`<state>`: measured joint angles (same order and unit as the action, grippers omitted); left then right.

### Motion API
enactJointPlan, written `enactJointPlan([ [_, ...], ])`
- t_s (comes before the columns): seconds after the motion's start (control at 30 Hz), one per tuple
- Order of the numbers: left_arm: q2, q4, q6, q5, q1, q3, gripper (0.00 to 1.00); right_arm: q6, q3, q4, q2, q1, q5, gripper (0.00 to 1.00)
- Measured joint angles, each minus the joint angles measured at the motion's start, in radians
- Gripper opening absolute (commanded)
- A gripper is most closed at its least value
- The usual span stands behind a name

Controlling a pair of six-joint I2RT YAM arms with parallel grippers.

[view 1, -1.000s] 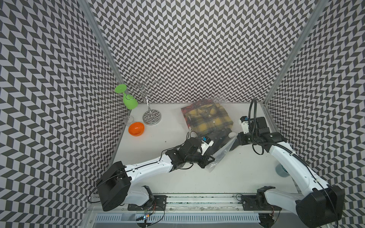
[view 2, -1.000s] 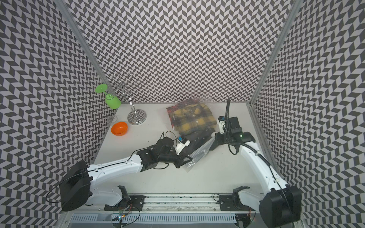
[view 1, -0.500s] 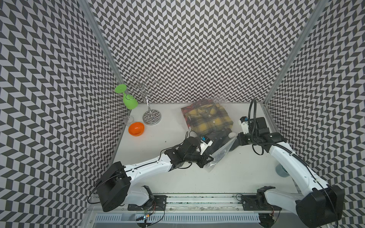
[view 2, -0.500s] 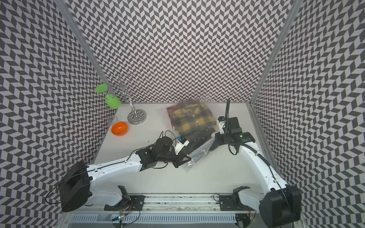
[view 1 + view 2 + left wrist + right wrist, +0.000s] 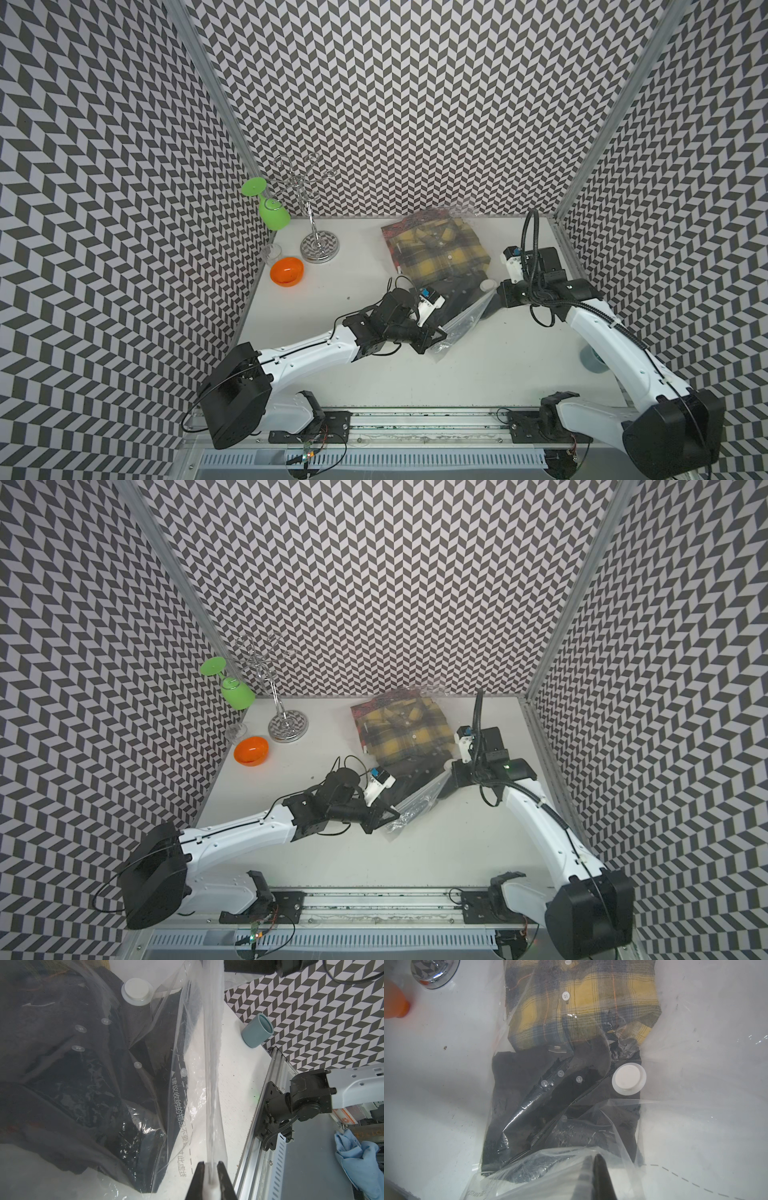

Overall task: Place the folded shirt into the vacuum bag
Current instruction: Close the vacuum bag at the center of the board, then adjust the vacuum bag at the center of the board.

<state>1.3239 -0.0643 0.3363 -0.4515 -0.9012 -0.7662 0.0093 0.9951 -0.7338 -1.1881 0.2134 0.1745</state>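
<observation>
The vacuum bag (image 5: 459, 326) lies crinkled at the middle right of the table, in both top views. A dark folded shirt (image 5: 519, 1084) sits inside it near the mouth, under the round white valve cap (image 5: 628, 1079). A yellow plaid shirt (image 5: 440, 249) lies deeper in the bag. My left gripper (image 5: 209, 1164) is shut on the bag's whitish zip-seal edge (image 5: 213, 1064) at the near end. My right gripper (image 5: 592, 1157) is shut on the bag's plastic at the other end of the mouth. In a top view the left gripper (image 5: 392, 814) and the right gripper (image 5: 444, 787) hold the mouth edge between them.
A chrome glass rack (image 5: 318, 249) stands at the back left with a green wine glass (image 5: 274, 212) hanging on it. An orange bowl (image 5: 286, 271) sits beside it. A teal cup (image 5: 256, 1031) lies by the right wall. The rail (image 5: 415, 415) runs along the front edge.
</observation>
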Motion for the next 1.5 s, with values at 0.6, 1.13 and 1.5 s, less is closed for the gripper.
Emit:
enactJointPlan([
  [0.6,-0.026,-0.402,-0.216,-0.145,0.004,-0.119,0.37,0.177,0.188,0.09,0.069,0.049,0.114,0.61],
  [1.13,-0.144,-0.324,-0.145,-0.092,0.297,-0.197,0.49,0.327,-0.23,0.421,-0.295,0.217,-0.036,0.59],
  [1.5,-0.216,-0.245,-0.107,-0.024,0.464,-0.193,0.5,0.506,-0.174,0.814,-0.546,0.46,0.008,0.59],
])
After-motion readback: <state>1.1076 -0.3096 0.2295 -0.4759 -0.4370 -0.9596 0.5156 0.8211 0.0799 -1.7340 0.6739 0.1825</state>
